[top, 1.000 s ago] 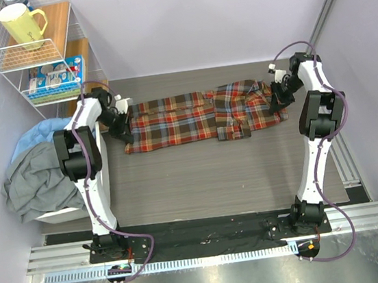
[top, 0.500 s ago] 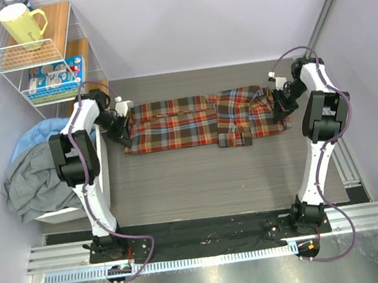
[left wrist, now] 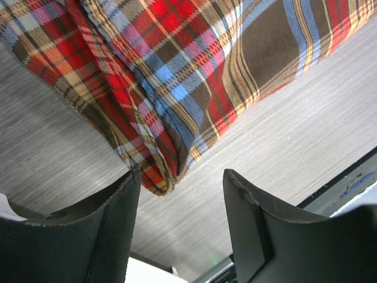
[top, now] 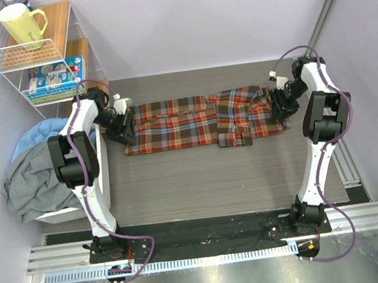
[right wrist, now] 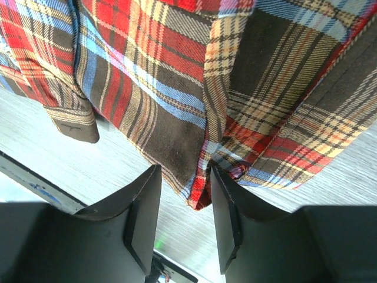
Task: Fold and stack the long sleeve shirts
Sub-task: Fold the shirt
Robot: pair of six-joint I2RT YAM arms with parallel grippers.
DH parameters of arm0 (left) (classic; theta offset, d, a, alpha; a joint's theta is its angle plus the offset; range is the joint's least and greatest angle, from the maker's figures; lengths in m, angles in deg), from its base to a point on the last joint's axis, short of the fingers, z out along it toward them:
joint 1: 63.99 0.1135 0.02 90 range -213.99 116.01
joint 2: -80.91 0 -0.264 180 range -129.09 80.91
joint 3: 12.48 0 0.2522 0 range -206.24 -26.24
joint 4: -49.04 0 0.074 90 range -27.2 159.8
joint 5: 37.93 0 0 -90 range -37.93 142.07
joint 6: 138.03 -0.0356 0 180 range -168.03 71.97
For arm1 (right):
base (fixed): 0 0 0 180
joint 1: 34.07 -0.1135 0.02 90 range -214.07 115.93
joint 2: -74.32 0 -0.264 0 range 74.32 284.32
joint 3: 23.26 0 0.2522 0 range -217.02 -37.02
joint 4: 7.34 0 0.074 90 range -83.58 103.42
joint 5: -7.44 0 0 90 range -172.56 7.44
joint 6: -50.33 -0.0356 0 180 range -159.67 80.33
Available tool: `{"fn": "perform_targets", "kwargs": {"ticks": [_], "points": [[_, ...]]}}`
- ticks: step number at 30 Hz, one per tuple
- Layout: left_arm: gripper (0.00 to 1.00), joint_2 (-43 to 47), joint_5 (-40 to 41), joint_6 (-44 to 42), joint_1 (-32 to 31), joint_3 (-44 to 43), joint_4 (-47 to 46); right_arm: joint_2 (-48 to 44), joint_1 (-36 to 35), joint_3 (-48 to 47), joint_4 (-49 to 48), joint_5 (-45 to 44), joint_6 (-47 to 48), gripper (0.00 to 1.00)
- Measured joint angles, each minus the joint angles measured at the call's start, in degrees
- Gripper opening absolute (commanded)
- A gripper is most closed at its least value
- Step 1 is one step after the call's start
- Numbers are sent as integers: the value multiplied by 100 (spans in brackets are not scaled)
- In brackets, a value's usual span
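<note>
Shirt of soft red, brown and yellow plaid flannel [top: 180, 122] lay flat across the far part of the grey table [top: 214, 180]. The left gripper [left wrist: 181, 183] and the right gripper [right wrist: 185, 177] stood at its two ends. Both had their fingers spread, with a shirt corner loose in the gap.

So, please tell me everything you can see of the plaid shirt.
The shirt looks like soft flannel, in red, dark brown, yellow and blue plaid. It lies flat on the table, folded into a long band across the far part, with a cuffed sleeve laid over its right half. The left gripper and the right gripper stand open at its two ends, with a corner of cloth at each gap. Neither seems to pinch it.
</note>
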Motion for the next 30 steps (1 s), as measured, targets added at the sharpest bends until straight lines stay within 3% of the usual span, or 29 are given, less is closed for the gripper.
{"fn": "perform_targets", "kwargs": {"ticks": [5, 8, 12, 17, 22, 27, 30], "points": [[59, -212, -2, 129, 4, -129, -68, 0, 0, 4, -33, -15, -155, 40], [55, -385, -9, 166, 2, -214, -92, 2, 0, 4, -33, -7, -251, 32], [49, -439, -22, 184, 2, -214, -85, 2, 0, -2, -17, 11, -310, 30], [42, -439, -76, 184, 2, -214, -81, 2, 2, -2, 26, 2, -348, 39], [23, -439, -103, 229, 2, -214, -79, 2, 2, -2, 26, -129, -358, 27], [1, -439, -122, 232, 2, -214, -68, 35, 4, 33, 28, -264, -345, 5], [0, -439, -133, 229, 2, -214, -46, 50, 7, 74, 50, -361, -291, 1]]}}
